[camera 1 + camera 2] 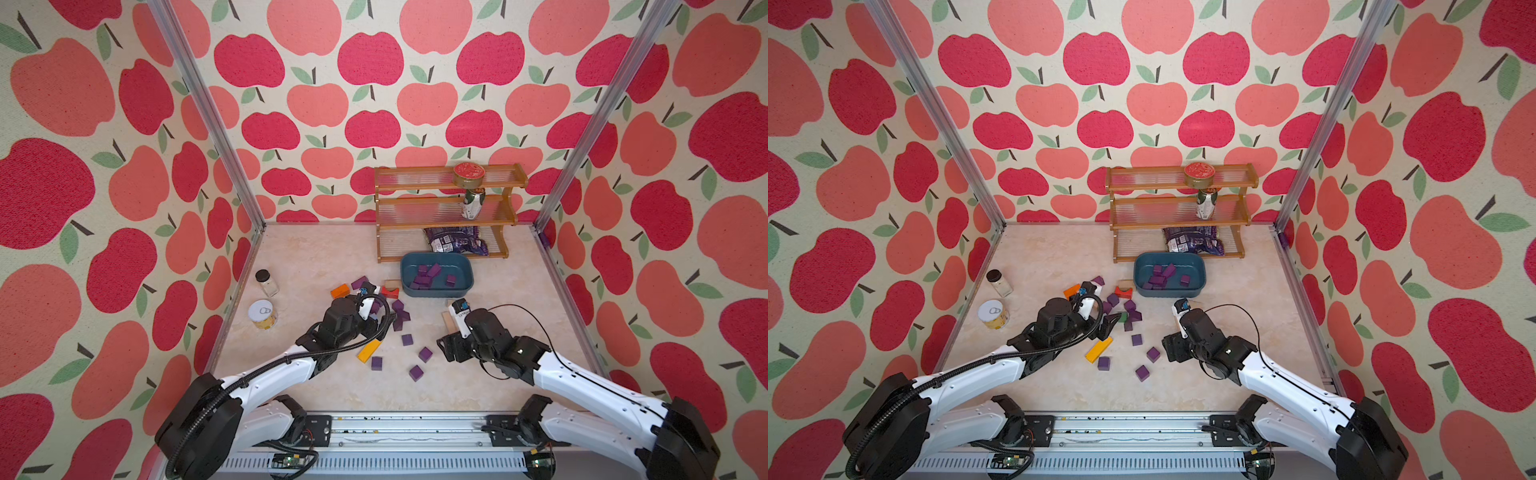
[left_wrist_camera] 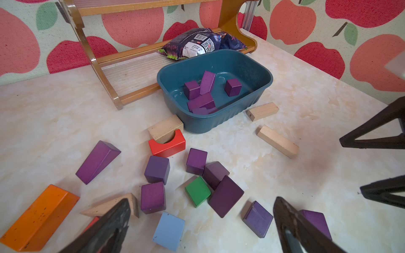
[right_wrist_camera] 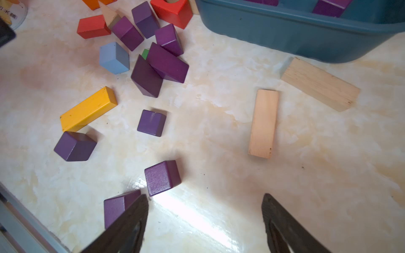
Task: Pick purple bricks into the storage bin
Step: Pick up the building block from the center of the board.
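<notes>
Task is running partway: by my estimate roughly a third done. The storage bin (image 1: pixel 440 292) is sitting on the bench (image 1: pixel 311 257) just in front of the wooden shelf rack (image 1: pixel 415 199). Five or so purple bricks (image 2: pixel 233 87) are lying inside it, some leaning on each other.

About a dozen more are waiting outside. Most are sitting in a tight cluster (image 2: pixel 156 169), mixed with a green block (image 2: pixel 198 193), a light-blue block (image 2: pixel 168 230) and a red arch block (image 2: pixel 167 145). Four loose purple cubes (image 1: pixel 416 372) are lying nearer the robot base.

Over the cluster the left jaws are hanging wide open, gripping nothing. The right jaws are also standing well apart and empty, over bare bench, with one purple cube (image 3: pixel 162 177) lying just beside one finger.

The other colours — orange, yellow, plain wood — are lying on the bench; none is showing in the bin.
</notes>
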